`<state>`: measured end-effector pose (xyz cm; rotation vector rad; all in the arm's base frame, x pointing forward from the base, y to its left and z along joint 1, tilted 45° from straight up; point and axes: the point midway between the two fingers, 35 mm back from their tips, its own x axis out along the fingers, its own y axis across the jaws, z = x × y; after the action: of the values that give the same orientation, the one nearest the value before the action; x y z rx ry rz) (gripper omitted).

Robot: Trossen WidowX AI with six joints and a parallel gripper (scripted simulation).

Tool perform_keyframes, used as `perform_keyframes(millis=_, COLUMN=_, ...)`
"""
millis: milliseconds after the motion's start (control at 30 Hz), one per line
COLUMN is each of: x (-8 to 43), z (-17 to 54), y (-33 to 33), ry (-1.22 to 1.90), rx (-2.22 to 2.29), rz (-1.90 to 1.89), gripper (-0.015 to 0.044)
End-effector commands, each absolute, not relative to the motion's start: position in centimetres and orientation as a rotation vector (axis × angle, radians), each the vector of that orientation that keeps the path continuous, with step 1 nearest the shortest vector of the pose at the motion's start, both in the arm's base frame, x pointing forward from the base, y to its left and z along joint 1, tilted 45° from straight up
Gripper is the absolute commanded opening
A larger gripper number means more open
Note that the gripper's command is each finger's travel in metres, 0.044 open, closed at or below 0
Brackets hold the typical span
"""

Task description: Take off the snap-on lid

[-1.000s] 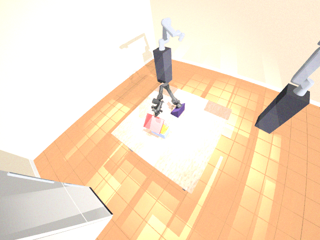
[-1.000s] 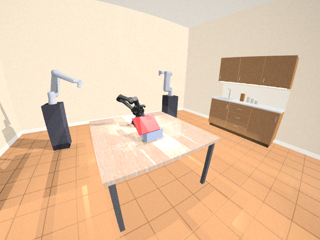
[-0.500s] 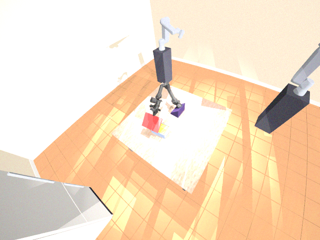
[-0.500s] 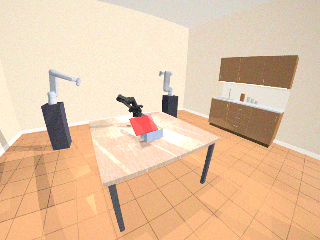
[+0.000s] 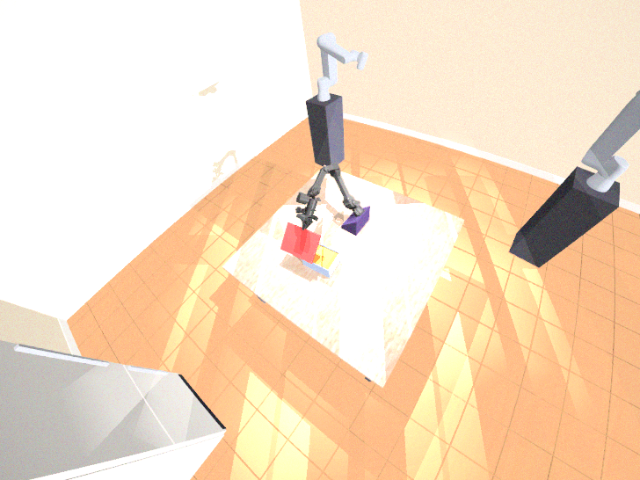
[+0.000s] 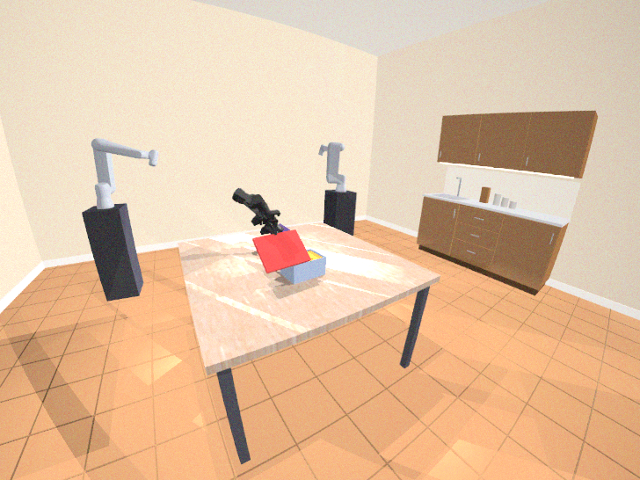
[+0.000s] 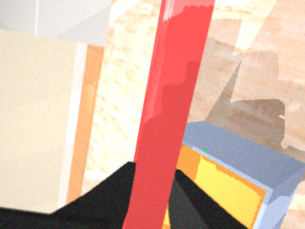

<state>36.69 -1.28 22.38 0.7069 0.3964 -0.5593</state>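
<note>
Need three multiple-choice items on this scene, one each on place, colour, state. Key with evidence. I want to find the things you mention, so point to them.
1. Where is the blue storage box (image 5: pixel 317 266) (image 6: pixel 306 270) (image 7: pixel 253 145)?
A) on the floor
B) on the wooden table (image 5: pixel 403 243) (image 6: pixel 248 309)
C) on the kitchen counter

2. Colour of the box's inside?
A) yellow-orange
B) green
C) black

3. State of the flat red lid (image 5: pixel 300 243) (image 6: pixel 281 250) (image 7: pixel 173 93)?
A) snapped on
B) flat on the table
C) tilted, gripped in the jaws

B: exterior view shows it standing on the tabletop.
A: wrist view shows yellow-orange inner walls.
C: wrist view shows its edge between the black fingers; exterior shows the slant.
</note>
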Motion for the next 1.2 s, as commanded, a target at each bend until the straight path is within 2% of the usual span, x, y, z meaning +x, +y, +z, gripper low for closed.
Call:
perform_keyframes(millis=0, x=36.8, z=23.4, y=-1.7, ry=0.39, rx=0.71, rz=-0.545, gripper=0.0)
perform_keyframes(millis=1167, x=36.8, z=28.4, y=-6.7, ry=0.386, rx=0.707, rz=-0.545, gripper=0.0)
